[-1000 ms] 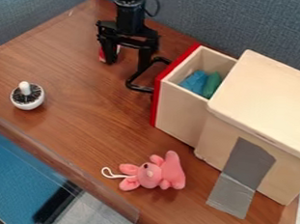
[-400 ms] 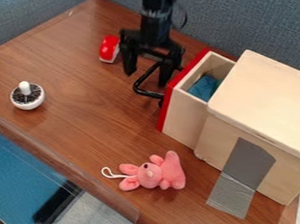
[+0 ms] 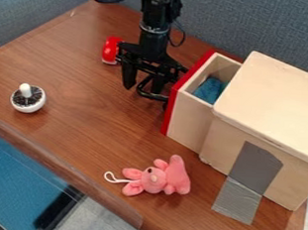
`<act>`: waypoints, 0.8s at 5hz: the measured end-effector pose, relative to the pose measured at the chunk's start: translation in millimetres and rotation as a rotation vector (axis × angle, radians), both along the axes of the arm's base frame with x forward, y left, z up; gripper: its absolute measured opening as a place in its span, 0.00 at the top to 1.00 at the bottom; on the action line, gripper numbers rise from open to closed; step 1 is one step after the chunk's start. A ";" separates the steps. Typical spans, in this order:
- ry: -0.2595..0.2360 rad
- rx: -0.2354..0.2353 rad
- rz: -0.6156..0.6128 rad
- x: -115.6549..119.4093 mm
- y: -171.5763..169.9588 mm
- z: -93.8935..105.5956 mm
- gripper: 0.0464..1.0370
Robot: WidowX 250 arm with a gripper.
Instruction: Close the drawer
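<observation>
1. A brown wood-grain bench [image 3: 83, 132] filled most of the view, its glossy top catching soft light; a clear strip [image 3: 110, 206] ran along its near left edge.
2. Blue-grey woven fabric partitions [image 3: 256, 20] stood behind the bench and met at a corner at the upper left.
3. Beyond the near edge, at lower left, lay a bright blue surface [image 3: 13, 176], a black band [image 3: 58, 210] and a pale grey surface [image 3: 102, 225].
4. On the right stood a pale wooden box [image 3: 277, 101] with a rounded-corner top. A strip of silver-grey tape [image 3: 248, 183] ran down its side onto the bench.
5. The pale wooden drawer with a red front [image 3: 193, 117] stuck out of the box's left side, partly open, with a soft-looking blue item [image 3: 210, 90] inside.
6. The black two-finger gripper [image 3: 142, 88] hung at the drawer's black bar handle [image 3: 150, 96], its fingers apart. Whether they touched the handle could not be told.
7. Left of the gripper sat a red-and-white object [image 3: 111, 50]; farther left and nearer, a round white item with dark bristles and a knob [image 3: 28, 100]. A pink plush toy with a white loop [image 3: 155, 180] lay in front of the drawer.
</observation>
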State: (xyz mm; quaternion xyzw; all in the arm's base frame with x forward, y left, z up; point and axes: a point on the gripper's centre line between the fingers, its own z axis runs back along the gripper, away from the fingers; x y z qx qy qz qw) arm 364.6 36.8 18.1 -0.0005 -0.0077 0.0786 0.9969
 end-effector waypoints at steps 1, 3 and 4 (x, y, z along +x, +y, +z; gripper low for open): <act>0.010 -0.009 -0.006 -2.4 -9.3 -2.3 0.69; -0.001 -0.054 -0.099 -1.6 -62.1 -1.9 0.91; -0.012 -0.062 -0.133 0.8 -82.1 1.7 0.92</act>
